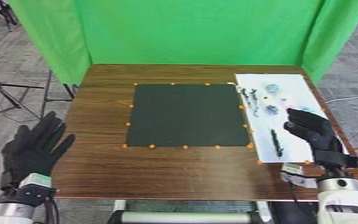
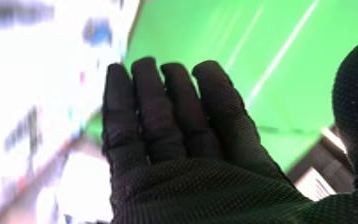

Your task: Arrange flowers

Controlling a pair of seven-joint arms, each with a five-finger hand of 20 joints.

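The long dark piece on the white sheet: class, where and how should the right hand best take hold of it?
Probably at the middle of the long dark piece, coming from above, thumb and fingers closing on its long sides. It lies on the white sheet, narrow and running roughly away from the robot, with the right hand to its right.

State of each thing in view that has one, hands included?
Left hand: open, holding nothing
Right hand: open, holding nothing
Black mat: lying flat
White sheet: spread out
Blue bloom: lying on the sheet
Dark strip: lying on the sheet
Green curtain: hanging
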